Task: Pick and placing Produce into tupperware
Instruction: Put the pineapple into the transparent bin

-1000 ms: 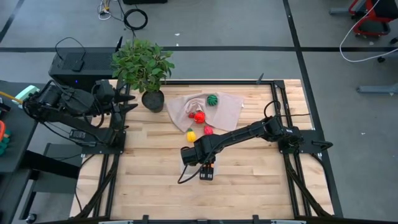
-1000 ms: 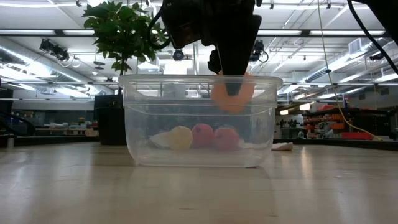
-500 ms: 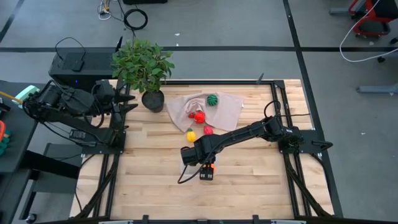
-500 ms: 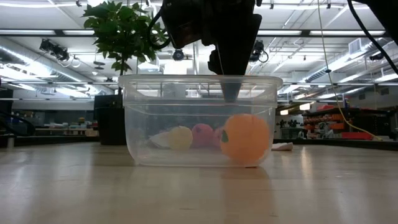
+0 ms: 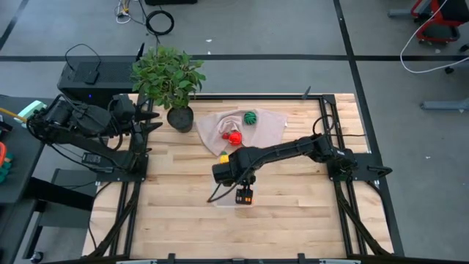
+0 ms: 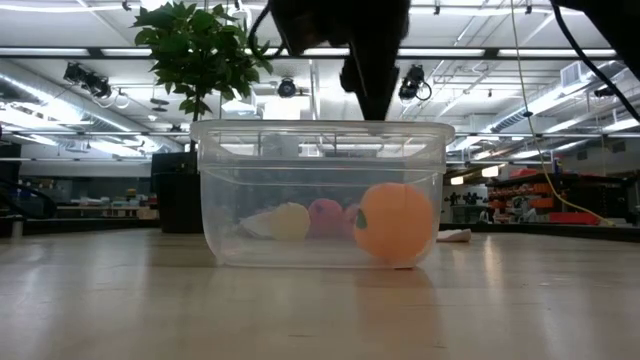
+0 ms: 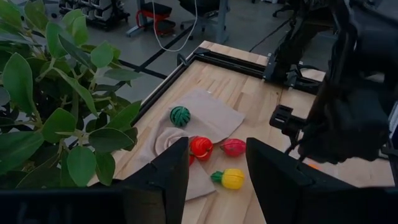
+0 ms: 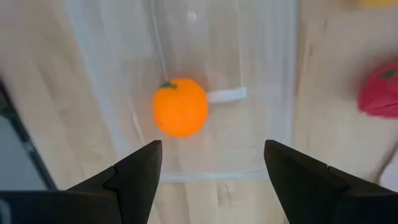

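Low view first: orange piece [image 6: 393, 222] sitting on the floor of the clear tupperware [image 6: 230, 200], toward one end, touching nothing else. Right hand [image 6: 372, 98] hanging just above the tupperware rim, over that same end, fingers [image 8: 134, 174] spread wide with nothing between them. Same story from the right wrist view, looking straight down past both dark fingers at the orange piece lying loose inside the container walls. From the high view, right arm stretched out across the middle of the surface [image 5: 176, 213], tupperware sitting toward the front of the wood, just beyond the wrist. Rest of the produce outside the container, farther back: dark green round piece [image 7: 180, 116] up on the beige cloth [image 7: 211, 115], one red piece [image 7: 201, 147] on the cloth's edge, second red piece [image 7: 232, 147] just beside it on bare wood, yellow piece [image 7: 231, 178] near those two, also on the wood. Yellow and red shapes showing through the clear walls in the low view, but behind the container, not in it. Left hand [image 7: 216, 163] parked off the left edge of the surface beside the potted plant [image 5: 168, 77], fingers apart, gripping nothing.
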Robot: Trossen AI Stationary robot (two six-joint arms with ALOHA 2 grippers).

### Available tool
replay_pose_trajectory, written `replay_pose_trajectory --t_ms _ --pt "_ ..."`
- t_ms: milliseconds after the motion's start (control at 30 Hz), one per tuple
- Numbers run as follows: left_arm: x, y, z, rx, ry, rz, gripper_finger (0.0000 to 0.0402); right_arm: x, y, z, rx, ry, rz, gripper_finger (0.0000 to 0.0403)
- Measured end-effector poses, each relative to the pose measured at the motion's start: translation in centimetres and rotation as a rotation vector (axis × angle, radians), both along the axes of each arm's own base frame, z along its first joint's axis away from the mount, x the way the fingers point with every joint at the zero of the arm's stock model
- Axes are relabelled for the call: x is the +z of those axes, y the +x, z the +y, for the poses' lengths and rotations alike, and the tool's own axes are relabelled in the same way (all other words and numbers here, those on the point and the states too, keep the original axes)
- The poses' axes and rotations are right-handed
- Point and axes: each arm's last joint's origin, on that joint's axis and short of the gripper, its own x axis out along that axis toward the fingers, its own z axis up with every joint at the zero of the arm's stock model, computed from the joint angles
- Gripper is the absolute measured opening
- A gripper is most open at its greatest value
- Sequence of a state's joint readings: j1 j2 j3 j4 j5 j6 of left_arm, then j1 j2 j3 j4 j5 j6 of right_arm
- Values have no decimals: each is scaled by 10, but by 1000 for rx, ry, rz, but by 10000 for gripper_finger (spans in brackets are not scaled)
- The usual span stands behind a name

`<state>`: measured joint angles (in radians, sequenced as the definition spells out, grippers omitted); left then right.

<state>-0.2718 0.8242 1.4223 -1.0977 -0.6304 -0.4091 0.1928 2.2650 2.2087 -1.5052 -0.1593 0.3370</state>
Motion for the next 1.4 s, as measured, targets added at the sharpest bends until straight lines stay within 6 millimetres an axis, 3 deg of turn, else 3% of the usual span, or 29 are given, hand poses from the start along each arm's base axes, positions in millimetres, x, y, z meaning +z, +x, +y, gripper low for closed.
replay_pose_trajectory --t_ms 167,300,633,767,967,1200,1400 --pt "0 0 0 0 0 0 167 31 3 -13 3 -27 -91 286" --pt "0 0 0 0 0 0 167 45 -2 -35 -48 -42 -109 286" --pt "0 0 0 1 0 -1 167 117 -42 -73 -153 -25 -289 279" --pt "0 0 0 1 0 -1 167 144 -63 -82 -155 -32 -371 224" --pt "2 1 0 1 -4 -22 167 174 -88 -92 -154 -35 -490 26" --pt "9 12 -3 -30 50 -78 167 214 -125 -100 -206 -132 -679 5" --pt "25 39 -11 -62 121 -215 167 248 -172 -105 -297 -235 -819 4"
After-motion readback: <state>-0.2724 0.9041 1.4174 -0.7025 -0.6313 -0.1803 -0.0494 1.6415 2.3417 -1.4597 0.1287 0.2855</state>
